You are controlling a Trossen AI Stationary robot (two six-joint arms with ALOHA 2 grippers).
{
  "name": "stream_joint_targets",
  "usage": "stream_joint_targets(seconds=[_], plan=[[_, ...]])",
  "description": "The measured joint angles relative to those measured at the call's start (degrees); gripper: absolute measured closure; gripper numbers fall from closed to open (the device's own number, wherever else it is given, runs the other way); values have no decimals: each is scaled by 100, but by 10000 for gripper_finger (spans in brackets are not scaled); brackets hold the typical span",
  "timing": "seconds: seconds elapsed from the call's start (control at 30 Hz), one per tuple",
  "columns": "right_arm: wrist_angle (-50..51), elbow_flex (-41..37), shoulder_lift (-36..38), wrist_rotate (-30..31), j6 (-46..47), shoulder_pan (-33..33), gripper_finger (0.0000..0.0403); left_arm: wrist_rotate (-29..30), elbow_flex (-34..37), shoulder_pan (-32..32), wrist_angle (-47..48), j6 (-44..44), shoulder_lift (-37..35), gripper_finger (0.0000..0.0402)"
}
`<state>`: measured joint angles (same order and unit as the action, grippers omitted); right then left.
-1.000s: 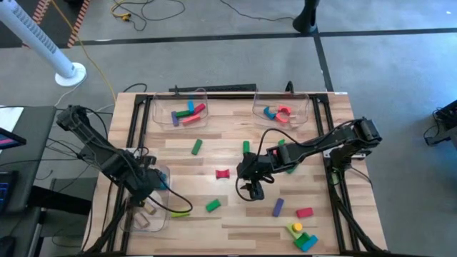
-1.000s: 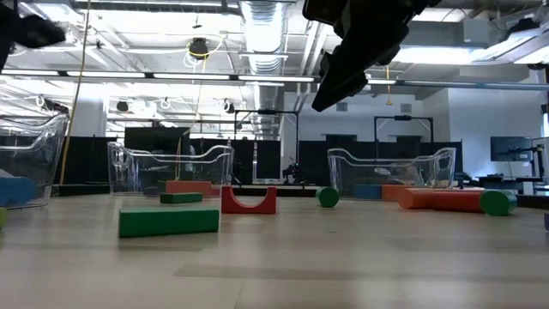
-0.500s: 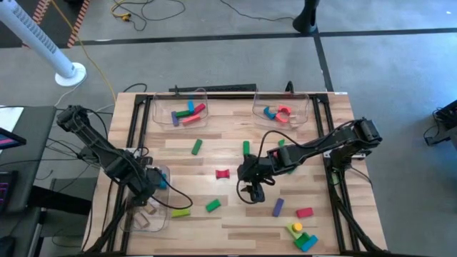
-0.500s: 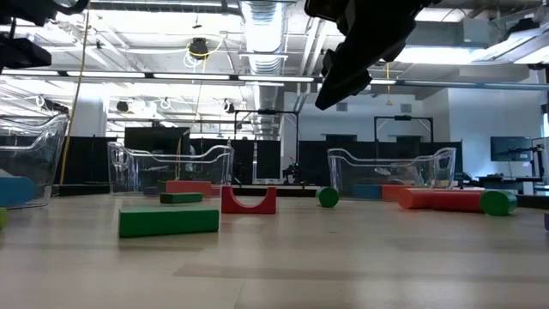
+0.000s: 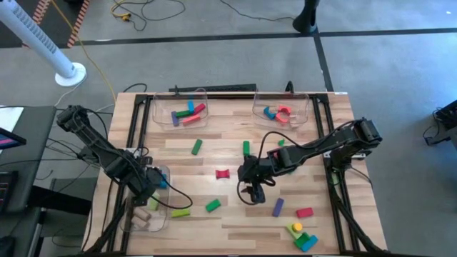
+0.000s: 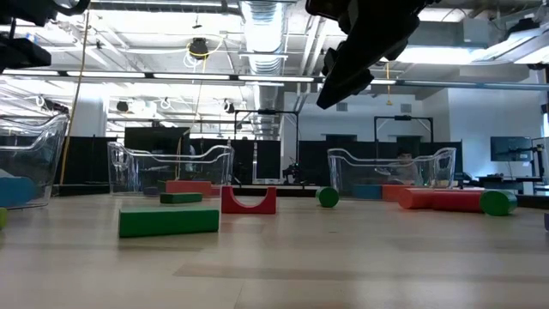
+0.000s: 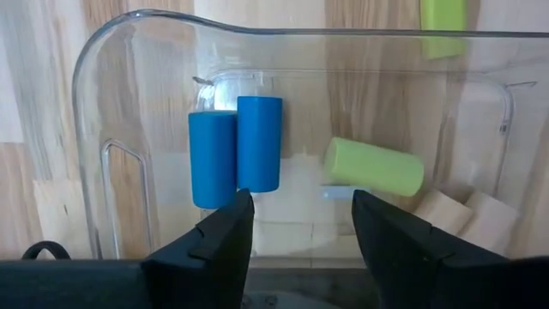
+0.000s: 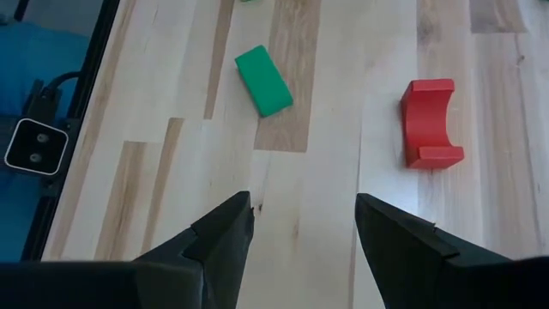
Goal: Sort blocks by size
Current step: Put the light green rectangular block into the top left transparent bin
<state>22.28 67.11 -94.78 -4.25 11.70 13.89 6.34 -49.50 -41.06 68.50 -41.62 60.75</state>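
Hovering over bin (image 7: 129, 103), left end effector (image 7: 300, 227) open, empty; wrist view reveals blue cylinders (image 7: 236, 150), lime cylinder (image 7: 373, 166).

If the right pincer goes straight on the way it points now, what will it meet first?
Most likely the bare wooden table. The right pincer stands open and empty, pointing down at the boards. The green block and the red arch block lie beyond and to the sides, though depth is hard to judge.

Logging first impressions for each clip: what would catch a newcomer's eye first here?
The left hand, open, hangs over the clear bin at the table's left edge, where two blue cylinders and a lime one lie. Mid-table, the right hand hovers open above bare wood near a red arch.
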Motion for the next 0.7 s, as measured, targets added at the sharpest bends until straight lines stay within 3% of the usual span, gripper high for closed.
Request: stream_joint_targets(seconds=[0.4,0.53,0.7], plan=[[-2,0,0,-1,28,4,163,1066,-1070,4,-300,379,-2,207],[-2,0,0,-1,31,39,163,1011,-1127,203,-1051,882,186,207],[6,0,0,-1,60,106,163,539,-1127,627,-1450,1313,902,207]])
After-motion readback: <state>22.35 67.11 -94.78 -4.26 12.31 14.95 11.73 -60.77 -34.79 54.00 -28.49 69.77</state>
